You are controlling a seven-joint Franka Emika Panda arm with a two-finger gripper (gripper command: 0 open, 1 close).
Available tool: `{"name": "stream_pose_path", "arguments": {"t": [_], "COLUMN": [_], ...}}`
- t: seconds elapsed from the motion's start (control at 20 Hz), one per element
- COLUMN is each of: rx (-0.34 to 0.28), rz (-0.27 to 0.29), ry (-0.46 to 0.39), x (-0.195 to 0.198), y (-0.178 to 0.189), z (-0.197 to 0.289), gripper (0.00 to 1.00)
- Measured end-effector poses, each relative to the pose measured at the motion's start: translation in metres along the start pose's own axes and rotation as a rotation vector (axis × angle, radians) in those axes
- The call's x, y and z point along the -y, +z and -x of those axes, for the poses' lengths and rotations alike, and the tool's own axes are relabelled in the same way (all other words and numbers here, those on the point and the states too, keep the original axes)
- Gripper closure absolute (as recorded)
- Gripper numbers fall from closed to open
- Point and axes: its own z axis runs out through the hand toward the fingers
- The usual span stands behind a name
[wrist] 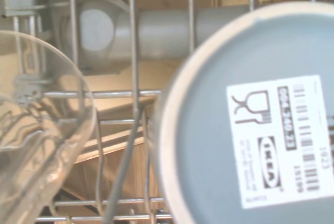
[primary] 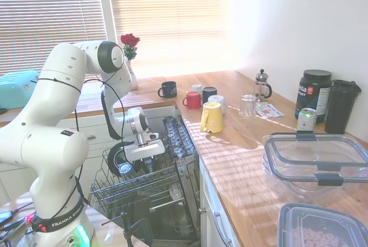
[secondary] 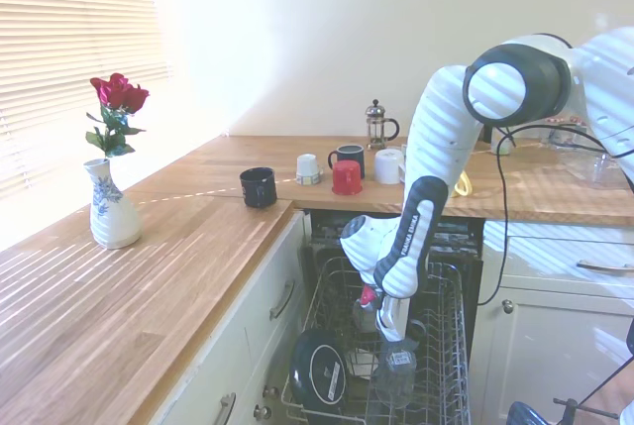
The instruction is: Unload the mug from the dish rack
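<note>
Wrist view: white sticker on grey base of upturned mug (wrist: 250, 125) reads "IKEA", sideways, w/ glass-and-fork food-safe sign, barcode and digits approx "604.240.23", "1923", "15199"; small print illegible. First ext. view: "FRANKA EMIKA" on arm base band (primary: 57, 222). Black tub (primary: 313, 94) label unreadable.

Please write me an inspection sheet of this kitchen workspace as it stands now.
Surface: wooden countertop, sunlit.
Job's things: grey mug upside down in the dish rack, base label toward the wrist camera; the rack is pulled out.
Clutter: yellow mug, red mug, black mug, French press, a clear glass beside the mug, a black round dish in the rack.
Grippers: gripper low inside the rack; fingers not discernible.
Cables: black, along the robot arm.
Surroundings: rose vase, window blinds.
</note>
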Motion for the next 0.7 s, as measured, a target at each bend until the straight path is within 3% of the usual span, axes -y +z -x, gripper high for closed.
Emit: {"name": "stream_pose_path", "arguments": {"t": [0.5, 0.7], "rx": [-0.004, -0.03], "rz": [0.005, -0.003], "ry": [0.011, 0.008], "x": [0.001, 0.008], "y": [-0.002, -0.026], "z": [-0.003, 0.004], "gripper": [1.0, 1.0]}}
